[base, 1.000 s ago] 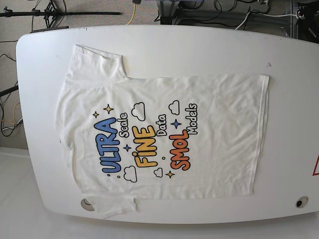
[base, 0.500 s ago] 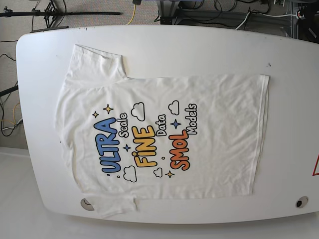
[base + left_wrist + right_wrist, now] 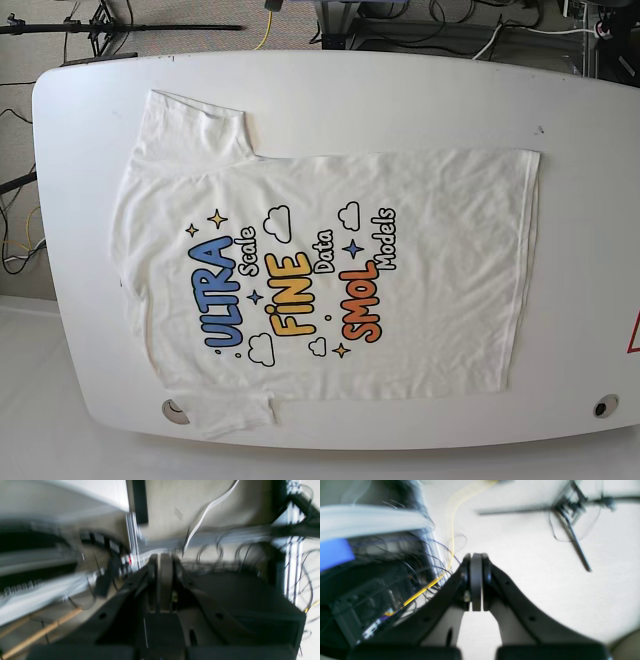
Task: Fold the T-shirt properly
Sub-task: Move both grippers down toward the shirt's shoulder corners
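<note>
t-shirt (image 3: 330,280) lies spread flat, print up, on the white worktop (image 3: 420,100), unfolded, both sleeves lying on it. left gripper (image 3: 162,562) pressed closed, empty, pointing at cables and floor. right gripper (image 3: 476,562) likewise clamped together on nothing, over carpet. neither is in the base view; both well apart from the t-shirt.

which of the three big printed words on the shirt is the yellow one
FINE, the middle word of the print on the T-shirt. ULTRA, toward the collar, is blue, and SMOL, toward the hem, is orange.
</note>
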Motion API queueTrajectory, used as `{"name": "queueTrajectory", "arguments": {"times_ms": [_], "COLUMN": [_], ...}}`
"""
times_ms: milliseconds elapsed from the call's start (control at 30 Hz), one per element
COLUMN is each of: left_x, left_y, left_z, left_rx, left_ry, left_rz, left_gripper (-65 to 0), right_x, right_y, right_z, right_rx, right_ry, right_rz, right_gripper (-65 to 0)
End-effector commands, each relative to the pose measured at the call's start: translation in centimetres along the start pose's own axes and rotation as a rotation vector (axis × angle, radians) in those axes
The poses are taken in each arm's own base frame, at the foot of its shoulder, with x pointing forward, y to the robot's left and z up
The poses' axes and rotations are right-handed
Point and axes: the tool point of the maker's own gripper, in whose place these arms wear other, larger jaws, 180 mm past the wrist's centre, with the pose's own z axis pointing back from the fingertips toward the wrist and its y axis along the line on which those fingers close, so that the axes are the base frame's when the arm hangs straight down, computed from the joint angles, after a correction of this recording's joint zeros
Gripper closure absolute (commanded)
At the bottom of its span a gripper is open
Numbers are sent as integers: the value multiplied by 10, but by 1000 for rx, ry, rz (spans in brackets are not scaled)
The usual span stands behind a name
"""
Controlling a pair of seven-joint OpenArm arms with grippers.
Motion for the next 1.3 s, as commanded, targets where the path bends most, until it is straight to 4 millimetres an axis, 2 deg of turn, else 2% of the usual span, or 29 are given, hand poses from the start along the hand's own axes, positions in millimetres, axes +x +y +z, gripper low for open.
{"name": "queueTrajectory", "arguments": {"times_ms": [0,67,133,267,400,467,733,800,1067,1133,1267], "left_x": [6,15,27,43,58,67,89,100,115,132,149], "left_y": [5,6,7,6,3,-5,-14,-12,-5,5,8], "left_z": [7,9,16,19,23,25,29,30,29,32,35], "left_rx": [2,-3,-17,-34,-61,-115,-177,-163,-142,-141,-164], "left_ry": [-19,-47,-82,-119,-152,-147,-167,-182,-222,-294,-361], "left_rz": [-19,-22,-32,-34,-32,-50,-86,-104,-65,25,97], "left_gripper": [-41,-67,-140,-170,-181,-192,-193,-191,-190,-194,-214], "right_x": [-1,3,20,35,55,84,134,151,188,202,219], "right_y": [-12,-12,-15,-13,-8,-3,8,14,26,32,40], "right_z": [15,21,37,49,56,63,72,74,77,77,78], "right_rx": [-26,-24,-25,-16,0,19,40,44,65,76,96], "right_ry": [0,-15,-53,-84,-116,-177,-282,-317,-415,-451,-494], "right_rz": [10,10,33,47,71,113,184,223,237,217,185], "right_gripper": [0,0,0,0,0,0,0,0,0,0,0]}}
